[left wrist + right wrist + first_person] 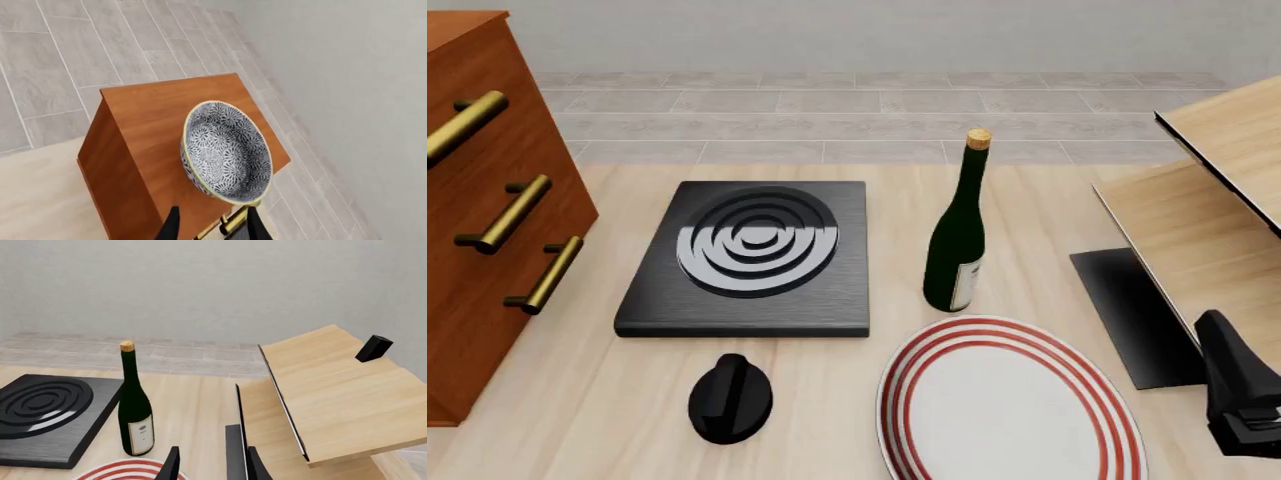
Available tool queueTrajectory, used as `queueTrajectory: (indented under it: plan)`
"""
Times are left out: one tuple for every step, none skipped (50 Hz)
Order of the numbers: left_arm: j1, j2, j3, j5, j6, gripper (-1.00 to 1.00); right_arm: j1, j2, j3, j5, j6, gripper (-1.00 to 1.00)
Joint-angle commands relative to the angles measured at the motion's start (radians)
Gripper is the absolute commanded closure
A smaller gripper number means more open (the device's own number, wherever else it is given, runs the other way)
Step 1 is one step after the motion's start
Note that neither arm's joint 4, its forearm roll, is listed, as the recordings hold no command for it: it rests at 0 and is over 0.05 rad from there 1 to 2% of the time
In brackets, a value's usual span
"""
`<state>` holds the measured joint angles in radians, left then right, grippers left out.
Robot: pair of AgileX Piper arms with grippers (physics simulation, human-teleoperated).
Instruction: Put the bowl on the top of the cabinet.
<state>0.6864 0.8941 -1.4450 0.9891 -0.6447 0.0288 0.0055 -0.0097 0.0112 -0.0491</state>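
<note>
Left wrist view: left gripper (212, 227) hangs above the cabinet (167, 112), fingers parted and holding nothing; the bowl (227, 150) rests on the cabinet top just ahead of the fingertips.

Front view: bowl out of sight; cabinet at the left.

Right wrist view: right gripper (212, 465) part-open, empty, well apart from the cabinet.

cabinet (160, 115): reddish-brown wood, smooth, soft satin sheen
handles (507, 214): brass-coloured metal bars on the cabinet's front
bowl (227, 151): glazed ceramic look, patterned, resting on the cabinet's top
table (827, 400): pale wood grain, matt
hob (751, 257): black brushed slab, glossy rings
bottle (957, 235): dark glossy glass, cork stopper, paper label
plate (1008, 405): smooth white glaze, red rings
shelf unit (333, 400): light matt wood
</note>
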Motion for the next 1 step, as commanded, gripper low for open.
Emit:
queueTrajectory:
  plan:
    - [-0.037, -0.100, 0.040, 0.020, -0.003, -1.00, 0.000, -0.001, -0.007, 0.007, -0.001, -1.00]
